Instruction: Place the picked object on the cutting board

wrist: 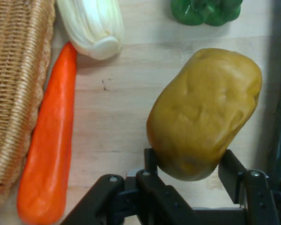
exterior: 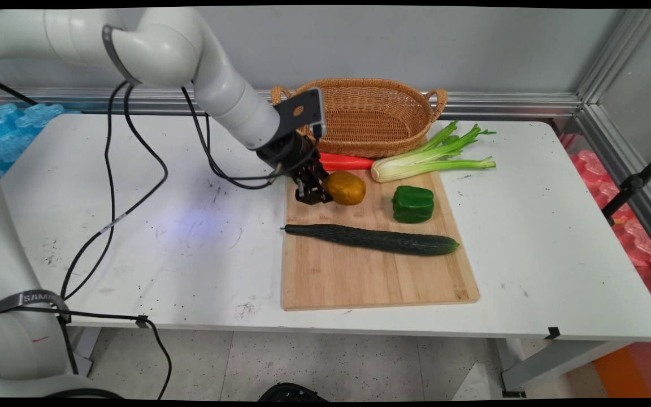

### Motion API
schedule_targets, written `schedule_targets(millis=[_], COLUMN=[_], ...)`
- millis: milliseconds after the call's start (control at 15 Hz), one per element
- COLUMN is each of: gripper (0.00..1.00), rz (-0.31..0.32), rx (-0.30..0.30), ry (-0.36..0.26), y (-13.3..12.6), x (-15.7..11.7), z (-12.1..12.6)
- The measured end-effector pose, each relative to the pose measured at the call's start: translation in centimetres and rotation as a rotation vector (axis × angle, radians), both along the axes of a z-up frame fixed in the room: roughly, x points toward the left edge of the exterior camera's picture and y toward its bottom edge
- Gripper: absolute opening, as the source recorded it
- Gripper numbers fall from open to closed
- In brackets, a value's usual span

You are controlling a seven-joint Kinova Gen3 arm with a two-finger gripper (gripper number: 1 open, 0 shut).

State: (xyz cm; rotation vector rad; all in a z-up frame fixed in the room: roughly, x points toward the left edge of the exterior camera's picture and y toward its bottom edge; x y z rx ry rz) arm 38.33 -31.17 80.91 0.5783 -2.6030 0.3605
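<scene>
My gripper [exterior: 325, 190] is low over the back left part of the wooden cutting board [exterior: 359, 277]. Its two fingers press on either side of the near end of a yellow-brown potato [exterior: 347, 187]. In the hand view the potato [wrist: 203, 112] fills the space between the fingers [wrist: 150, 161], and the gripper [wrist: 191, 163] is shut on it. Whether the potato rests on the board [wrist: 122, 117] or hangs just above it, I cannot tell. An orange carrot [wrist: 51, 140] lies just to its left in the hand view.
A wicker basket [exterior: 370, 116] stands behind the board, with the carrot [exterior: 349, 162] along its front. Celery [exterior: 433, 155] lies at the board's back right, a green pepper [exterior: 413, 203] right of the potato, and a long cucumber [exterior: 376, 239] across the board's middle.
</scene>
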Motion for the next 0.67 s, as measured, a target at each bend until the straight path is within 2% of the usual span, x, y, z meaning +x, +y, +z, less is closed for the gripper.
schedule_targets(millis=[400, 467, 667], gripper=[0.00, 1.00, 1.00], rz=[-0.002, -0.003, -0.006], rx=[-0.001, -0.002, -0.005], ry=[0.001, 0.001, 0.004], y=[-0.3, -0.4, -0.5], x=[-0.2, -0.3, -0.4], z=[-2.0, -2.3, -2.8])
